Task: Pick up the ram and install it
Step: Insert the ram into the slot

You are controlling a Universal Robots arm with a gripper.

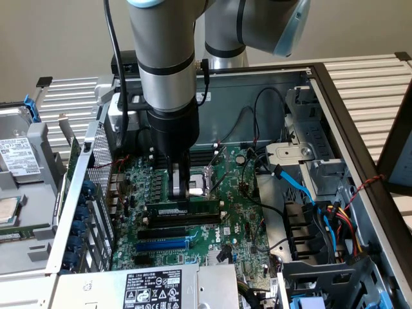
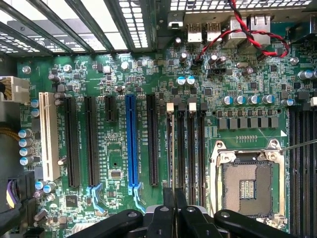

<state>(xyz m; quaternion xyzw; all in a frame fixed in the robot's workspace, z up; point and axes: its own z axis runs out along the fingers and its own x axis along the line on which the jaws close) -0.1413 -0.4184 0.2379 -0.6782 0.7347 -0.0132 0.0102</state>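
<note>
While gripper (image 1: 181,196) clamps ram (image 1: 203,206), open case (image 1: 257,87) holds motherboard (image 1: 241,225).

the black-and-white sticker (image 1: 152,289) on the grey metal power supply box (image 1: 215,283) carries rows of small approval symbols and fine print, none of it legible. the white printed drive label (image 1: 17,156) at the exterior view's left cannot be read. the white silkscreen lettering (image 2: 140,148) beside the long blue slot (image 2: 131,144) of the green motherboard (image 2: 114,163) is too small to read.

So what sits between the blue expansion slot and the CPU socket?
In the wrist view: one black expansion slot, then the memory slots. In the exterior view the ram stands between them too.
</note>
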